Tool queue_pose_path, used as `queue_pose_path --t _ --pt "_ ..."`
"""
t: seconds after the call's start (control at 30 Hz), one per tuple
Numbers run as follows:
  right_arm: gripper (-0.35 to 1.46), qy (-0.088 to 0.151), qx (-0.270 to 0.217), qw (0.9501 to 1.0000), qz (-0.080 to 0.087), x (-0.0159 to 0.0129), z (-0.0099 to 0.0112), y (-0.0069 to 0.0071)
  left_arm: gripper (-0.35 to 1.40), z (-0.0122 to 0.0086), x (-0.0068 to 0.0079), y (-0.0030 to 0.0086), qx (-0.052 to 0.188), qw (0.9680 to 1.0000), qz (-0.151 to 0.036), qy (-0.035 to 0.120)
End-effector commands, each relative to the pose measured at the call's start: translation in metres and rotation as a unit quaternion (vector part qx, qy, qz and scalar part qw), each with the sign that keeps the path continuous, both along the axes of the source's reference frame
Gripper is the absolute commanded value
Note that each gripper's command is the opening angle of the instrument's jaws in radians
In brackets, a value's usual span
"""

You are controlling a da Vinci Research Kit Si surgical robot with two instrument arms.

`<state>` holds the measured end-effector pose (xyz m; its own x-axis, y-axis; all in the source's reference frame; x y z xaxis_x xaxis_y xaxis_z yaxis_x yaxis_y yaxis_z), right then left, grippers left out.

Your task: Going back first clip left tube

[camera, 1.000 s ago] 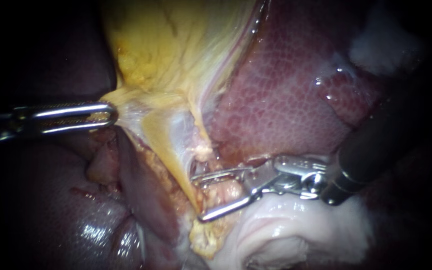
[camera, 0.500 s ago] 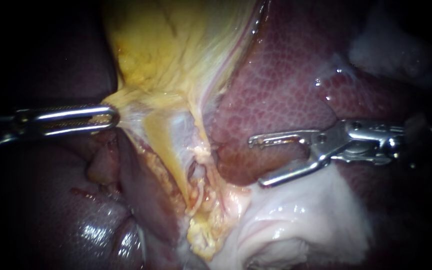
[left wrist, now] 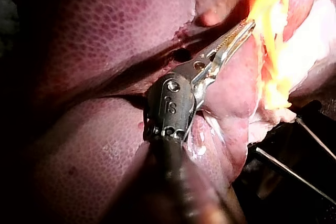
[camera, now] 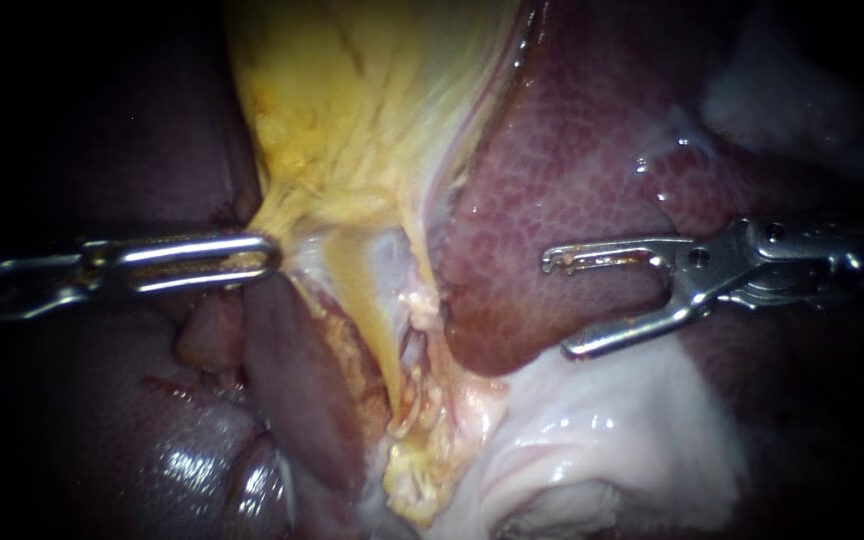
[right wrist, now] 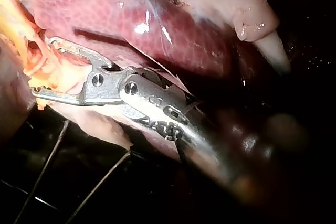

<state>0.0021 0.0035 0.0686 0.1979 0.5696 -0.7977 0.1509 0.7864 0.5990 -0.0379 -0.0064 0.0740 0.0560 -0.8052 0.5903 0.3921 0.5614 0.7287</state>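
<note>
Yellow gallbladder tissue [camera: 352,120] seems clamped in left tool [camera: 264,258] — right tool [camera: 558,305] gapes, empty.

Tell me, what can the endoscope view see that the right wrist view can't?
Only the endoscope view shows the left instrument, its jaws shut on the edge of the yellow tissue. Only the right wrist view shows thin wires below the tissue and a pale pointed tip of tissue. Both show the right instrument, jaws open and holding nothing, by the liver, and both show the yellow tissue.
</note>
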Motion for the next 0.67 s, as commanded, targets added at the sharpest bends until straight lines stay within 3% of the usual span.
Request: queue_pose_path --t 0.03,0.27,0.67 --pt "0.60 0.000 0.000 1.0000 0.000 0.0000 0.0001 0.0000 -0.35 0.0004 -0.0006 -0.0001 -0.001 1.0000 0.003 0.000" --pt "0.60 0.000 0.000 1.0000 0.001 0.0002 0.0001 0.0001 -0.35 0.0019 -0.0039 -0.0005 -0.001 0.9999 0.015 -0.008" --pt "0.60 -0.001 0.000 1.0000 0.002 0.0002 0.0001 0.0000 -0.35 0.0018 -0.0039 -0.0004 0.002 0.9998 0.018 -0.011"
